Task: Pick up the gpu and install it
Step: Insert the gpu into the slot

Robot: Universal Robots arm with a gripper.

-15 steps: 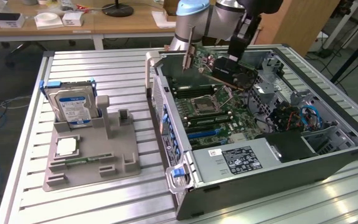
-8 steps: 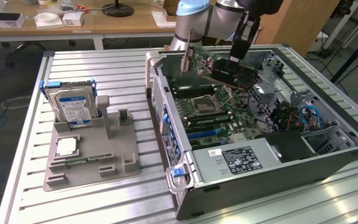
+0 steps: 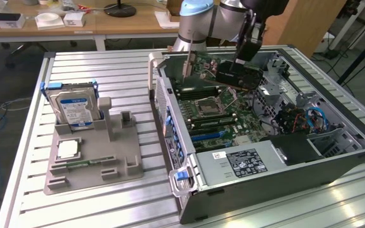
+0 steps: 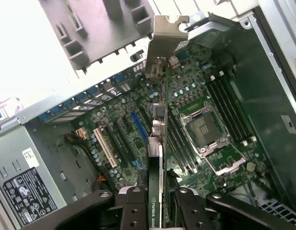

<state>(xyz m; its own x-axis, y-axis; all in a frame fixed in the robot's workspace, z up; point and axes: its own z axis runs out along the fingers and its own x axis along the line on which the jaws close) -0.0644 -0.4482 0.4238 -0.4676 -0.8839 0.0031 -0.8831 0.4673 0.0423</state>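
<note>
The gpu (image 3: 228, 75) is a dark card with a silver bracket (image 3: 188, 63) at one end. It hangs tilted above the motherboard (image 3: 216, 116) inside the open computer case (image 3: 284, 190), apart from the board. My gripper (image 3: 244, 61) is shut on the card's upper edge. In the wrist view the gpu (image 4: 157, 143) shows edge-on, running from its bracket (image 4: 163, 36) down to my gripper (image 4: 156, 211), whose black fingers (image 4: 133, 206) press on both faces. Below it lie the blue and white expansion slots (image 4: 138, 125) and the CPU socket (image 4: 204, 130).
A grey parts holder (image 3: 93, 161) on the slatted table (image 3: 106, 61) holds a silver hard drive (image 3: 74, 108), a processor chip (image 3: 68, 149) and a green memory stick (image 3: 84, 163). The power supply (image 3: 246, 162) fills the case's near end, with cables (image 3: 306, 118) towards the exterior view's right.
</note>
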